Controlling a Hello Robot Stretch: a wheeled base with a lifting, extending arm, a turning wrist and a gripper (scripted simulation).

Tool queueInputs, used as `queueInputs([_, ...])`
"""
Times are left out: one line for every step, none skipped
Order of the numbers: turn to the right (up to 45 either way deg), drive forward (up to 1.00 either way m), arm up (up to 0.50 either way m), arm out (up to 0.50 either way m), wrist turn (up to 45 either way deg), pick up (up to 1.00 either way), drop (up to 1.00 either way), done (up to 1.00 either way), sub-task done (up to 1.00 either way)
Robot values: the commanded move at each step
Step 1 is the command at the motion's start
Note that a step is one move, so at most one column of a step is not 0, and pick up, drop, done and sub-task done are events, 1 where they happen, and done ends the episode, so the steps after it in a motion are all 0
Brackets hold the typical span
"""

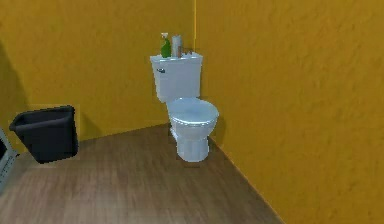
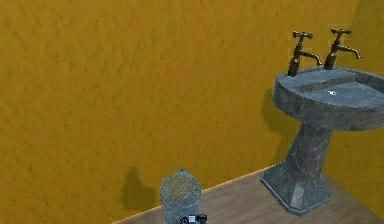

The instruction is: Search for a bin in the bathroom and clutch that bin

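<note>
Black bin (image 1: 46, 133) stands on the floor, left of the toilet (image 1: 190, 115) (forward view). Gripper (image 2: 184, 217) sits low by a grey rounded object (image 2: 180, 192); cannot tell whether it holds anything.

Forward view: pale object (image 1: 3, 160) cut off by the left edge, kind unclear; grey item (image 1: 177, 45) on the toilet tank's (image 1: 180, 72) top, too small to name. Arm side view: basin (image 2: 335, 100) cut by the right edge; gripper (image 2: 189, 217) cut by the bottom edge, its hold indeterminable; the grey rounded object (image 2: 180, 190) behind it unidentifiable.
</note>
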Motion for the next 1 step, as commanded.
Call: queueInputs([0.0, 0.00, 0.00, 0.00, 45.0, 0.00, 0.00, 0.00, 0.00])
